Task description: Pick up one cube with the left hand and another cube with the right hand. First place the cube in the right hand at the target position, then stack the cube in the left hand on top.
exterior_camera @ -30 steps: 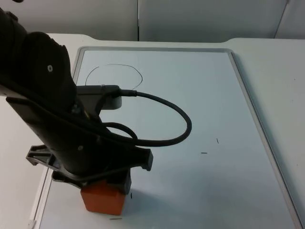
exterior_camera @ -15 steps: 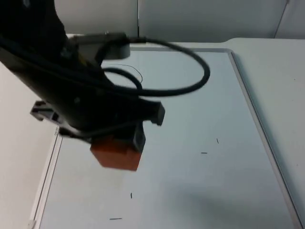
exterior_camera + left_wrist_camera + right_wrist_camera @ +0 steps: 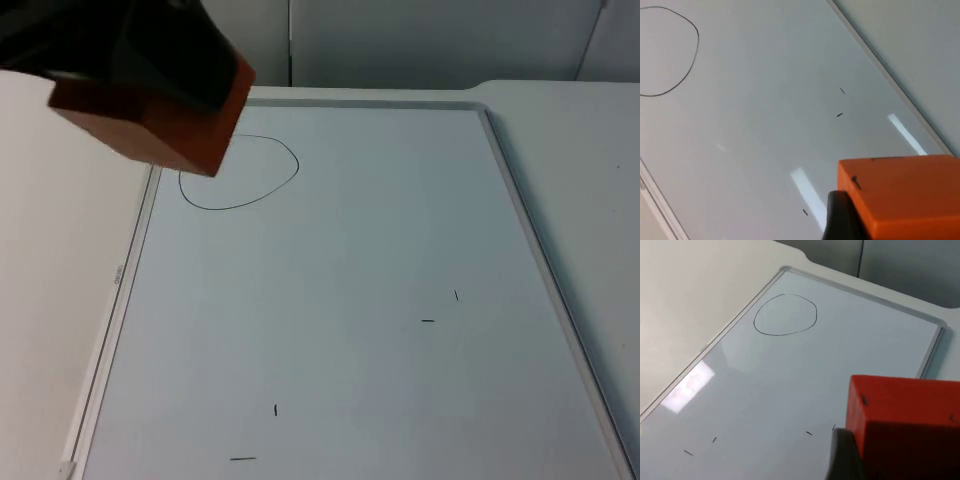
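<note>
**Both grippers raised, each clamped on an orange cube**

In the top view you see the left gripper [image 3: 150, 90] high up at the far-left corner of the scene, its black fingers closed around an orange cube [image 3: 150, 120]. The cube hangs tilted in the air above the left edge of a whiteboard [image 3: 350, 300] that lies flat on the white table [image 3: 50, 300]. Just beside the cube, on the board's surface, is a hand-drawn black circle [image 3: 240, 172]; the cube overlaps the circle's left side from this angle. A few short black pen marks [image 3: 428, 321] are scattered lower on the board.

Through the left wrist view you see the same cube [image 3: 905, 195] held against a black fingertip [image 3: 840, 215], with the circle [image 3: 667, 50] well apart from it on the board below.

Through the right wrist view, the right gripper [image 3: 875, 455] is clamped on a second orange-red cube [image 3: 905, 425], one dark fingertip [image 3: 845, 455] pressed against its side. It hangs above the board [image 3: 790, 380], with the circle [image 3: 785, 314] far beyond it.
</note>
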### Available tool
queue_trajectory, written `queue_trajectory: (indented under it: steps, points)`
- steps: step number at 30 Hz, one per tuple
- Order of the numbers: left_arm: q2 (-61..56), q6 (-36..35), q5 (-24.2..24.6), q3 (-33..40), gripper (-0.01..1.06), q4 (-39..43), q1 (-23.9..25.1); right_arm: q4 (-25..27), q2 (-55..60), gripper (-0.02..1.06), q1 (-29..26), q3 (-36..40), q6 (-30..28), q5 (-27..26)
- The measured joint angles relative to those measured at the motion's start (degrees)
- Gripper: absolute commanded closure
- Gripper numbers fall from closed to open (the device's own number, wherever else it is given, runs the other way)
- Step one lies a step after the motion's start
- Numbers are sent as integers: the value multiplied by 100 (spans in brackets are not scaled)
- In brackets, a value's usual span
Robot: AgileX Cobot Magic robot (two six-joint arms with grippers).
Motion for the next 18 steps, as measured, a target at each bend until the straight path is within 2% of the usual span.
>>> queue_trajectory:
  steps: [8, 12, 13, 18]
  points:
    - [-768, 0, 114, 363, 86, 136, 0, 0, 1231, 105, 0, -194, -68, -13]
    - [-892, 10, 114, 571, 86, 220, 0, 12, 2603, 105, 0, -970, -154, -13]
    - [-892, 10, 114, 571, 86, 220, 0, 12, 2603, 105, 0, -970, -154, -13]
    - [-892, 10, -10, 651, 86, 296, 0, 536, 4536, 105, 0, -2548, -912, 168]
